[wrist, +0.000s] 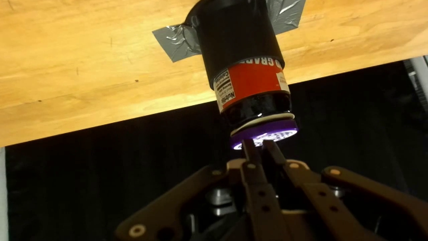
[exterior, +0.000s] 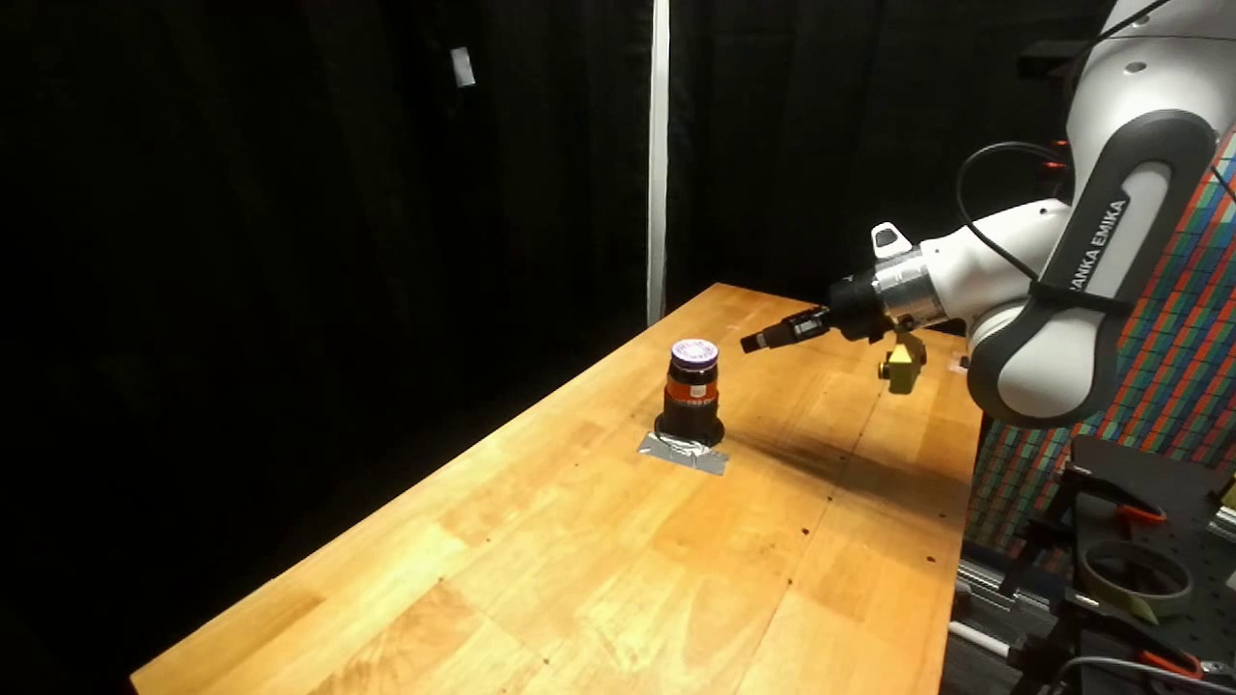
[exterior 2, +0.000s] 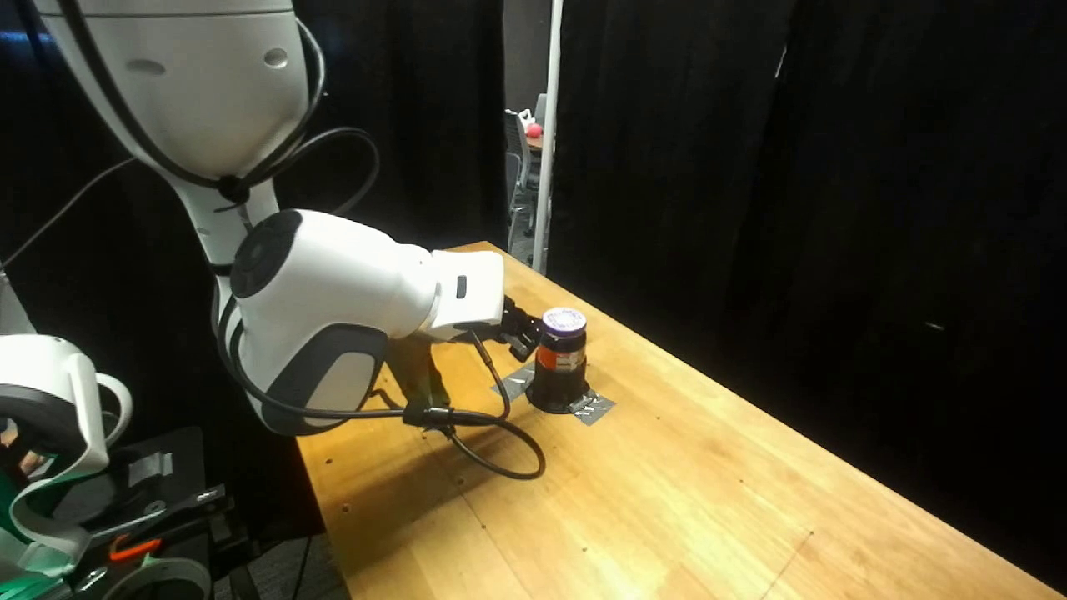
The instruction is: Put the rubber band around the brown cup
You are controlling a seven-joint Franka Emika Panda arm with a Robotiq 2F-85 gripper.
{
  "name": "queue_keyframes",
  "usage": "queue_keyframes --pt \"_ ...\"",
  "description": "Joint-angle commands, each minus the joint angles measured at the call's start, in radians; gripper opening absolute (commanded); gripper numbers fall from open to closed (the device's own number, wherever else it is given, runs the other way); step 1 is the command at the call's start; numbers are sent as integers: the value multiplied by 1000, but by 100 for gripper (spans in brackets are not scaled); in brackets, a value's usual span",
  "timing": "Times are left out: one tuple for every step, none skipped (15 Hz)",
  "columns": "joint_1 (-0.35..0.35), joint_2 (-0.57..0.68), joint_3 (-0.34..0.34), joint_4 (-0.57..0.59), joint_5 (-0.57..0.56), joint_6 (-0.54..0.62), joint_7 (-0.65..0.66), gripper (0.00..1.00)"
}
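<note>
Duct tape (wrist: pixel 178 43) anchors the black holder (wrist: pixel 239 40) to the bench (wrist: pixel 83 67), presumably steadying the purple-lidded jar (wrist: pixel 256 87). Rubber band (wrist: pixel 267 118) apparently rings it high, slanting. Tool (wrist: pixel 258 145) narrowly spread, empty.

The gripper (wrist: pixel 258 143) covers part of the lid (wrist: pixel 267 130) in the wrist view, and I can't see the far side of the rubber band (wrist: pixel 262 119), lost behind the cup (wrist: pixel 271 103). In both exterior views that band is too small for me to make out, and the lid's print too small to read. The black holder (wrist: pixel 239 36) hides some lettering on the label (wrist: pixel 255 80); its lower end and one strip of tape (wrist: pixel 286 15) run off the wrist view's top. In an exterior view the arm (exterior 2: pixel 342 258) hides part of the gripper.
</note>
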Motion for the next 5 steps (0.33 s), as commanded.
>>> queue_keyframes --pt "24 30 -23 18 -6 63 13 37" --pt "6 21 -16 15 -53 9 44 37" --pt "25 12 -26 1 -11 15 16 41" --pt "25 14 -26 1 -14 10 19 23" --pt "26 15 -27 1 -14 9 18 32"
